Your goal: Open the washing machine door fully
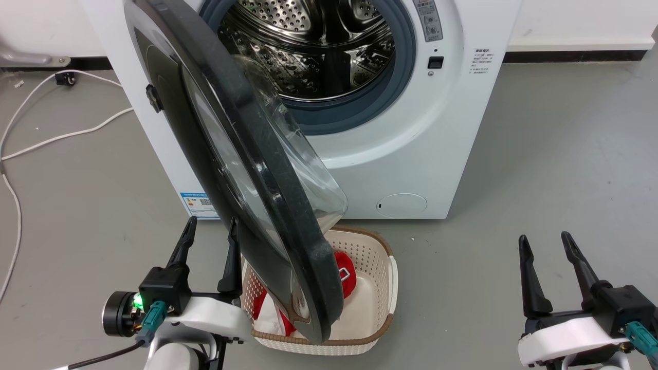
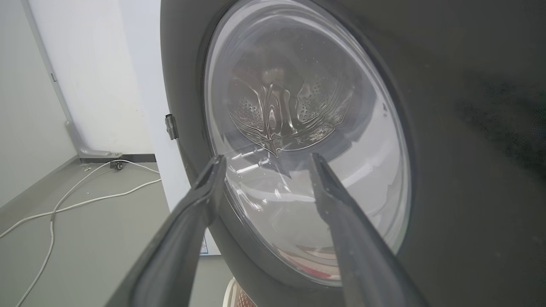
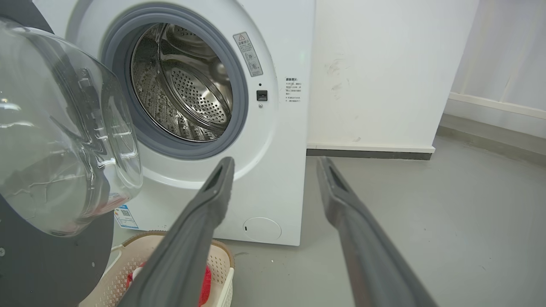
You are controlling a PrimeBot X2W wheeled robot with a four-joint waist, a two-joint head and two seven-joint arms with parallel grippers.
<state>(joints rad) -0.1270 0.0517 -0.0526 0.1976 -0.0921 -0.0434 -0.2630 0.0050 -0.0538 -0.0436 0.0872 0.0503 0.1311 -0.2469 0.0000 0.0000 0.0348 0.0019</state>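
The washing machine door (image 1: 267,195) is seen swung partly out from the white machine (image 1: 437,154). It stands nearly edge-on from the upper left of the head view down to the lower middle. Its clear glass bowl is turned toward the steel drum (image 1: 308,51), which is laid bare at the top of the frame. The door's lower edge is hung over a cream basket (image 1: 383,288) set on the floor, and a red item (image 1: 347,275) is seen lying in it.

The left tool (image 1: 213,220) is held at the lower left with its fingers apart and nothing between them. It is just beside the door's outer face; whether contact is made cannot be told. The right tool (image 1: 544,236) is held at the lower right, well apart from the door, its fingers spread and empty. A white cable (image 1: 61,136) is laid across the floor at the left edge.
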